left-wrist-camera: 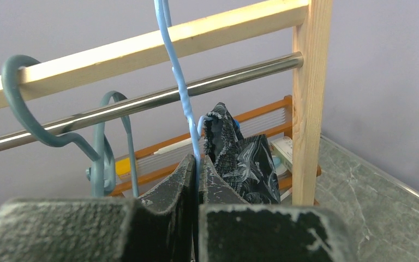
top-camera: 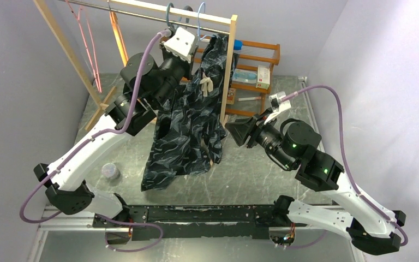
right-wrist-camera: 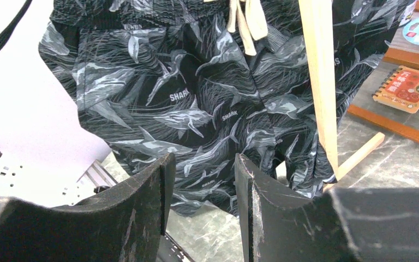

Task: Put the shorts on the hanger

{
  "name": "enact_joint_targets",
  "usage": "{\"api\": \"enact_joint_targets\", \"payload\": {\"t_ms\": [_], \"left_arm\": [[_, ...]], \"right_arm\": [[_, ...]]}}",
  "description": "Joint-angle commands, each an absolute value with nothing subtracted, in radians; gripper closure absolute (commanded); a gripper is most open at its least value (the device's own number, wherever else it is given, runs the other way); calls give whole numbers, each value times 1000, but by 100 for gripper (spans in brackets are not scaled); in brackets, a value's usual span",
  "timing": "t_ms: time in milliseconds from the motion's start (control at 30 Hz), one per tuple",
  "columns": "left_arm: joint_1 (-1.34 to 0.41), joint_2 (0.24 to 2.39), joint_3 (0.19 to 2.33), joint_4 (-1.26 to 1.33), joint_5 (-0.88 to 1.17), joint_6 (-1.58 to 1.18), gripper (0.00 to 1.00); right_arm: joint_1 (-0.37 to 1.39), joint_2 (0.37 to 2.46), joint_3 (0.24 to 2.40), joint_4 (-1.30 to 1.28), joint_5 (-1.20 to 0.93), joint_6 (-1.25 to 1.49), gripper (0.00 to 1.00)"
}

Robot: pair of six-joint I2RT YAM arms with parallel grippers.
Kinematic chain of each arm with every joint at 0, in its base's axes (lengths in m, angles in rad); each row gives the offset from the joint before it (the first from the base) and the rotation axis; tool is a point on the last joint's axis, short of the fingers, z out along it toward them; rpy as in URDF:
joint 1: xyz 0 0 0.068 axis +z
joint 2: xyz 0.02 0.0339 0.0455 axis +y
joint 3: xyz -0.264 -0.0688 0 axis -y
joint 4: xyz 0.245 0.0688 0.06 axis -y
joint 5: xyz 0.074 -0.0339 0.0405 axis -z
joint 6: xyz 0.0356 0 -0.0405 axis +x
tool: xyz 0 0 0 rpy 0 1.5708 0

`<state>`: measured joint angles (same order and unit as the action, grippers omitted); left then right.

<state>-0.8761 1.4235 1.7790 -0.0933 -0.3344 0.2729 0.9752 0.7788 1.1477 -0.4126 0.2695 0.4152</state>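
Navy-black shorts (top-camera: 188, 125): hung at the far right end of the wooden rack (top-camera: 230, 49), just left of its right post, and draped down toward the table (top-camera: 251, 174). A pale shark print and the word SHARK were legible in the right wrist view, where the waistband was cut off at the top edge. Whether the lower hem touched the table could not be told.
Cream drawstring (top-camera: 205, 84): dangled knotted at the front of the waist.
Light-blue wire hanger (left-wrist-camera: 179, 82): its neck rose in front of the metal rail (left-wrist-camera: 114, 106) and the wooden top bar. The hook's top was cut off in the left wrist view, so what it caught on was unclear. Its triangle was hidden under the fabric and behind the fingers.
Left claw (left-wrist-camera: 197, 174): pinched tight on the hanger's wire neck, with nothing but the wire between the fingers. In the top view its tips were hidden behind the white camera housing.
Right claw (right-wrist-camera: 202, 169): stood parted with a clear gap and gripped nothing. It faced the shorts from the right, apart from the fabric.
Teal hanger hooks (left-wrist-camera: 27, 103): two curved hooks showed left of the blue wire, their bodies hidden behind the left fingers.
Pink wire hanger (top-camera: 87, 38): hung at the far left end of the rack.
Orange shelf (top-camera: 259, 60): stood behind the rack at far right, partly hidden by the post and shorts.
Small cup (top-camera: 110, 171): sat on the table at near left, its contents too small to make out.
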Motion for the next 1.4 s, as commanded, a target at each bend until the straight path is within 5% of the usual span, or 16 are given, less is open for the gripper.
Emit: {"api": "enact_joint_targets", "payload": {"t_ms": [0, 200, 400, 500, 533, 567, 600, 800, 1367], "left_arm": [[-875, 1435, 1790, 0, -359, 286, 93], [-864, 1431, 1747, -26, -389, 266, 89], [-865, 1395, 1764, -173, -390, 161, 36], [-865, 1334, 1740, -222, -367, 106, 22], [-865, 1316, 1734, -245, -351, 87, 19], [-865, 1296, 1730, -263, -336, 70, 16], [-865, 1276, 1729, -281, -320, 51, 15], [-865, 1157, 1715, -397, -235, -58, 0], [-865, 748, 1387, -646, -255, -308, 1]], "right_arm": [[976, 772, 1134, -399, 266, 422, 52], [976, 772, 1132, -406, 264, 422, 52], [975, 777, 1124, -435, 272, 426, 45], [976, 778, 1109, -452, 296, 433, 35], [975, 779, 1101, -455, 304, 434, 27], [976, 780, 1097, -457, 306, 434, 6], [975, 781, 1092, -459, 309, 433, 1], [975, 806, 1093, -483, 367, 454, 0], [974, 809, 1116, -585, 606, 495, 0]]}}
